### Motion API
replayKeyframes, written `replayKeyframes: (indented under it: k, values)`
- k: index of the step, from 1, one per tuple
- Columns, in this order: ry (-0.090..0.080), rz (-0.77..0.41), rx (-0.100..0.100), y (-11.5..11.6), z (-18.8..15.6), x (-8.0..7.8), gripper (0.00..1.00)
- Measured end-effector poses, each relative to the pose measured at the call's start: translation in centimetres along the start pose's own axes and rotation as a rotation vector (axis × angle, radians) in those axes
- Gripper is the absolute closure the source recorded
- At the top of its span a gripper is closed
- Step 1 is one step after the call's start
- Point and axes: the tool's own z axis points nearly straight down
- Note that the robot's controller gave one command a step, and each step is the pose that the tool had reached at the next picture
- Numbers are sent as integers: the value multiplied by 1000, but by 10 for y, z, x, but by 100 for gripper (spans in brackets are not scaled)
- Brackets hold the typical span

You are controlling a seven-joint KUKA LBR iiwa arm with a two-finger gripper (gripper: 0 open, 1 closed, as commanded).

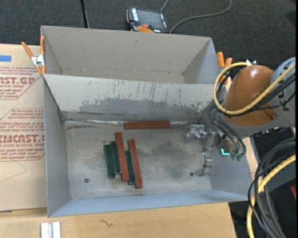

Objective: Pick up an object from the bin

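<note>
Sticks of red-brown and green [121, 157] are the only loose things in the bin [54, 133], and none of them is between the fingers [195, 132]. The fingers seem to stand apart with nothing in the gap, one nearer the back wall and one nearer the front. They are slight against the grey floor, though, so I would not vouch for how wide the gap is. The gripper [202, 150] hangs low at the right side of the bin, over bare floor and near the right wall.

Nearest to it is the lone red-brown stick [146, 125], which lies along the foot of the back wall. Its right end is near the rear finger but apart from it. Farther left, well apart from the gripper, the rest lie side by side near the middle of the floor. A broad green stick [111, 160] is outermost on the left and a red-brown outer stick [134, 163] closes the group on the right.

By my reading the task is at the approach step, with no grasp begun. The next move calls for a shift left over one chosen stick, with the fingers set across its width. The lone stick hugs the wall, leaving little room behind it. The grouped ones touch, so an outer stick looks the easier one to straddle.
</note>
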Motion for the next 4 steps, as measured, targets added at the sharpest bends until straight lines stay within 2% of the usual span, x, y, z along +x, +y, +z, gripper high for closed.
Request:
replayKeyframes:
  k: [1,2,3,4]
  values:
    - [-5,-236,-1,53,38,-13,0]
    - [-10,-333,-3,153,47,-29,0]
    - [-12,-451,-2,240,73,-49,0]
    - [-8,-446,1,237,73,-48,100]
